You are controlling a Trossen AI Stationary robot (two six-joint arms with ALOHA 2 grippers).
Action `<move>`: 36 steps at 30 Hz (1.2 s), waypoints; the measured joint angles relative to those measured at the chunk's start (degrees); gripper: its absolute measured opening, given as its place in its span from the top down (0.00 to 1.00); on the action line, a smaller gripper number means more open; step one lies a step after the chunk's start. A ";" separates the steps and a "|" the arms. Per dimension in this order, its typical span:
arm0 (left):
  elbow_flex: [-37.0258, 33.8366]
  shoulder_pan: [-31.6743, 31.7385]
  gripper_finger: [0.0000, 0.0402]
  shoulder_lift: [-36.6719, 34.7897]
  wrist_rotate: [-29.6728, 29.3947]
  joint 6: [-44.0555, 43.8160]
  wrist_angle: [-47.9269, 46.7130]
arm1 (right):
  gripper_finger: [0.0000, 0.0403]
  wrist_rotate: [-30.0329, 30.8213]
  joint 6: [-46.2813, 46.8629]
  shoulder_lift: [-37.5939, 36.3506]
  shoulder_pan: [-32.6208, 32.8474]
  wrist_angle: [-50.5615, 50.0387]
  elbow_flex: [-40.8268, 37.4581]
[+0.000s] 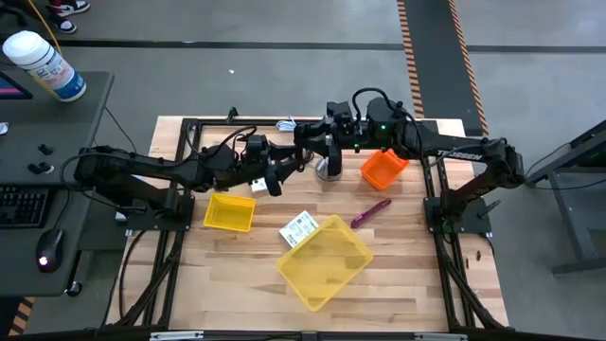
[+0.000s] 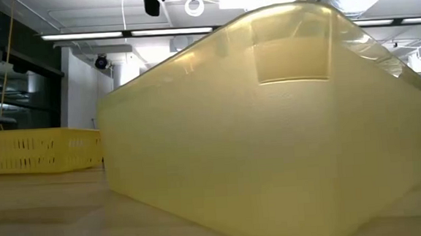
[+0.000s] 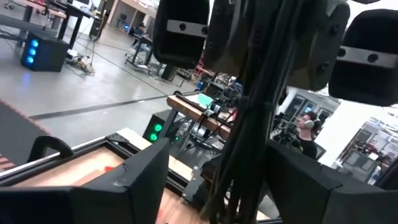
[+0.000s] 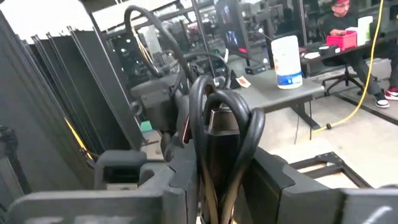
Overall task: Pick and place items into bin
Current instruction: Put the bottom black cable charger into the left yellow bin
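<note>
Both grippers meet over the table's far middle, each at the coiled black cable. My left gripper comes from the left and my right gripper from the right. In the left wrist view the cable's strands run away from my left gripper toward the other gripper's fingers. In the right wrist view a cable loop stands between the fingers of my right gripper. The purple stick-like tool and the white printed label card lie flat on the wood. The black clip is not visible. My left gripper is closing on a bundle of several cable strands between its two fingers. The strands run straight on toward the other gripper, clear of the table. My right gripper pinches the cable at a looped end, and the loop stands up past its fingers. The cable hangs between the two grippers, off the wood.
The large translucent yellow bin stands near the table's middle and fills the low view. A small yellow basket is to its left, an orange bin at far right, and a silver cone-shaped piece stands under the grippers.
</note>
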 joint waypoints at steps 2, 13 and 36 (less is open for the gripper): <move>0.00 -0.03 0.47 0.00 -0.26 0.38 -0.12 | 0.78 0.08 0.00 0.00 0.19 0.58 0.00; 0.00 -0.05 0.80 0.00 -1.27 2.69 0.30 | 0.78 0.42 0.41 0.02 0.31 0.69 0.00; -0.02 -0.03 0.94 -15.89 -2.46 8.41 -29.90 | 0.55 -0.02 -3.60 -7.57 0.40 -17.74 0.02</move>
